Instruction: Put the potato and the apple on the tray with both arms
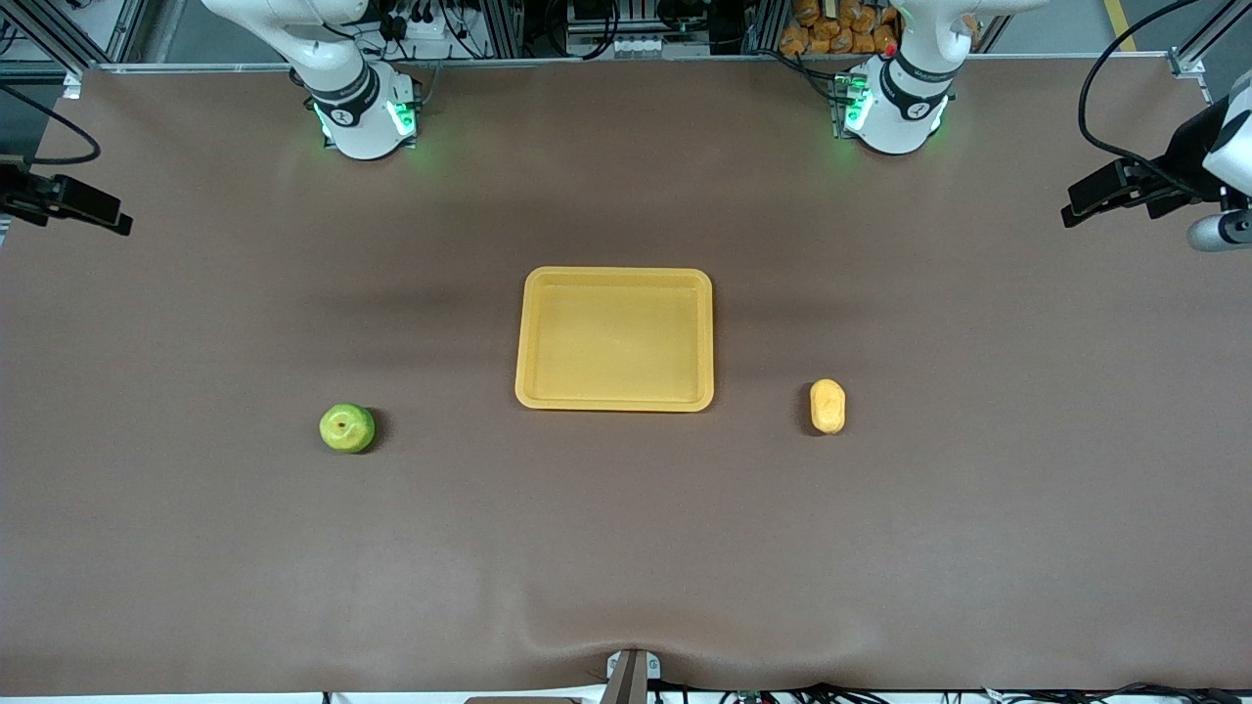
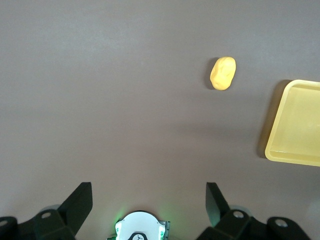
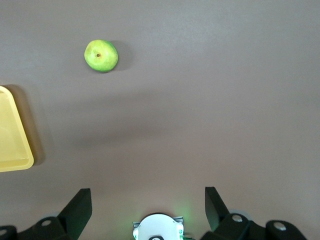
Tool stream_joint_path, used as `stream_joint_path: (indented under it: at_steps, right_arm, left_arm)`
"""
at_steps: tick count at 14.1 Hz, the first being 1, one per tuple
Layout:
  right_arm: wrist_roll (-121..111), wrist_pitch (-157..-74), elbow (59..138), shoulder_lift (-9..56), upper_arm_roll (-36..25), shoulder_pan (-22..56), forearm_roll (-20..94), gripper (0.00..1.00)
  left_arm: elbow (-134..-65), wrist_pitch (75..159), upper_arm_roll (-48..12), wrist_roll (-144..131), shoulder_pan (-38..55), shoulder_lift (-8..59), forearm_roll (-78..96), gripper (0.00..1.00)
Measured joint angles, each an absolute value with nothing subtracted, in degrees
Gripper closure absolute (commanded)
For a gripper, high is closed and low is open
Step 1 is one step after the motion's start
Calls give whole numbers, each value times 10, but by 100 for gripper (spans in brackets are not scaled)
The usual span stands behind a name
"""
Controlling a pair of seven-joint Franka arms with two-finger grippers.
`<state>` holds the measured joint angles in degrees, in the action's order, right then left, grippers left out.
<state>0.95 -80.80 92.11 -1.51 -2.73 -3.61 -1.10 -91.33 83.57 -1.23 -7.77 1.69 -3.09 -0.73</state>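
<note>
Front view: apple [image 1: 346, 427], green, on the table [image 1: 626, 548] at the right arm's end, slightly nearer the camera than the potato [image 1: 827, 406] at the left arm's end. Potato's long axis runs toward the camera. Tray [image 1: 614, 401] empty, between them, slightly farther off. Both arms raised by their bases; both grippers visible at the edges here.

Left wrist view: left gripper [image 2: 149, 200], fingers spread wide, holding nothing; potato well ahead of it, tray beside the potato.

Right wrist view: right gripper [image 3: 147, 200], fingers spread wide, empty; apple well ahead, clear of the tray. Each arm likely takes its own item.
</note>
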Motion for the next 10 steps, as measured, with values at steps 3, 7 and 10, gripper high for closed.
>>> stream_joint_path:
  at_steps: [3,7,10]
  right_arm:
    - [9,-833,923,5,-27,-36,-11,0]
    - [8,-867,925,41,-27,-36,-11,0]
    - [6,-912,925,68,-27,-36,-10,0]
  left_arm:
    - [-915,835,-15,-78,19,-23,-7,0]
    - [-931,857,-19,-78,20,-3,-7,0]
    - [-960,902,-25,-77,22,12,-7,0]
